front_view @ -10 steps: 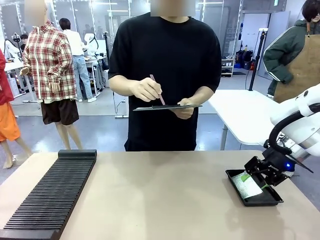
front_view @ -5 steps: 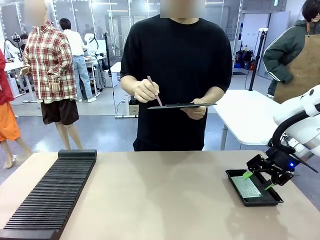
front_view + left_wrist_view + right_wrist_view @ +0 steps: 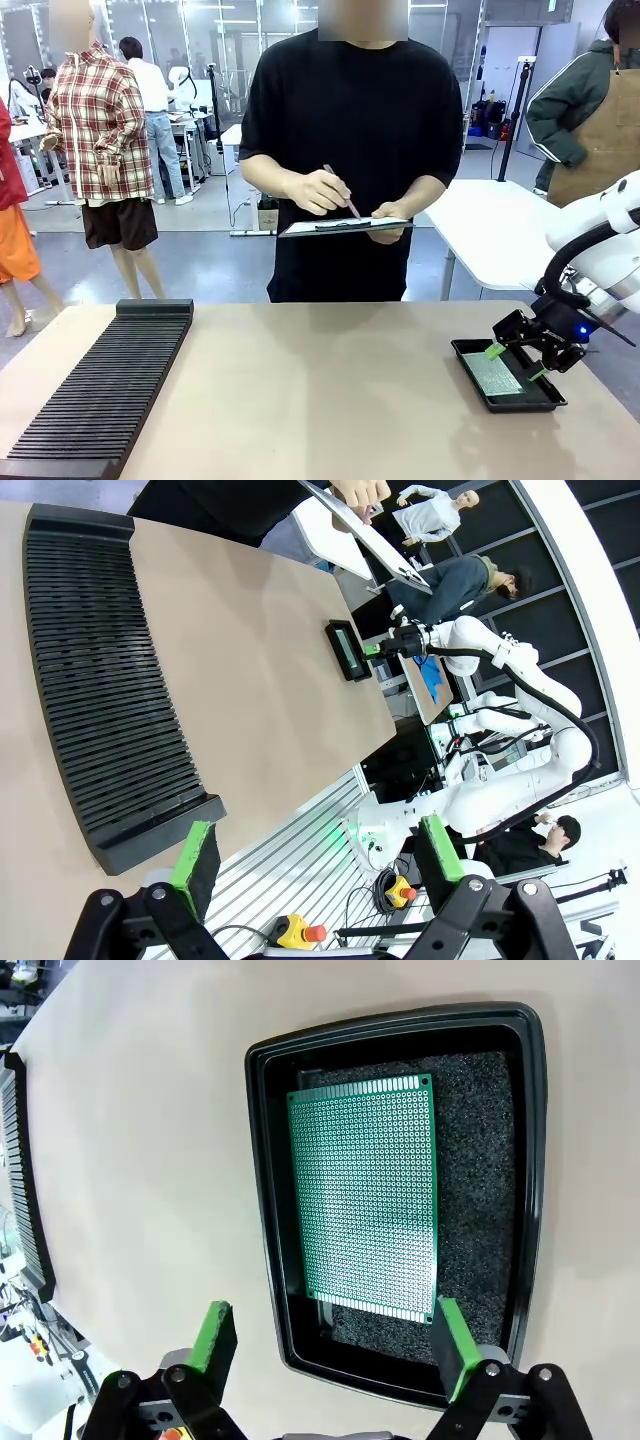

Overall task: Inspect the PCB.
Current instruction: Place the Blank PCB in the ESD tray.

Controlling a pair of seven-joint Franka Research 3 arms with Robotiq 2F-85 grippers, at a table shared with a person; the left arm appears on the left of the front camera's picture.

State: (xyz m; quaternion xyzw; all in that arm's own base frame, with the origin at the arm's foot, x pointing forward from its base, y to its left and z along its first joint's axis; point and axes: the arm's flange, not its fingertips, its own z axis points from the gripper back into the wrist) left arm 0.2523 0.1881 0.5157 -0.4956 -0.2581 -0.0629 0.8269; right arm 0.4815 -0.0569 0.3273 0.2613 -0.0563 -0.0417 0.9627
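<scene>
At the table's right end, close to the robot's edge, the PCB (image 3: 365, 1196) lies flat on the dark foam inside the black tray (image 3: 467, 349), and the right gripper (image 3: 515, 362) hovers directly over it with its green pads spread wide and nothing between them. In the right wrist view the board sits straight ahead of the fingers (image 3: 214, 1332), roughly centred in the gap between them, so the thing lies below and slightly forward of the hand, not off to one side. Its long axis runs away from the camera along the line of the fingers' reach, which means the jaws stand across the board's short dimension, the two pads flanking its long edges. Both short ends have a row of pale contact strips; the near short edge rests just inside the tray's wall. The board lies a little toward one side of the tray, leaving more bare foam on the other. The left gripper (image 3: 318, 852) hangs well apart at the table's opposite end near the long ribbed black rack (image 3: 100, 392), its pads likewise spread and empty, so the right arm is plainly the nearer one. Across the table a person holds a clipboard (image 3: 345, 227) and a pen (image 3: 342, 191), hands clear of the tray.
</scene>
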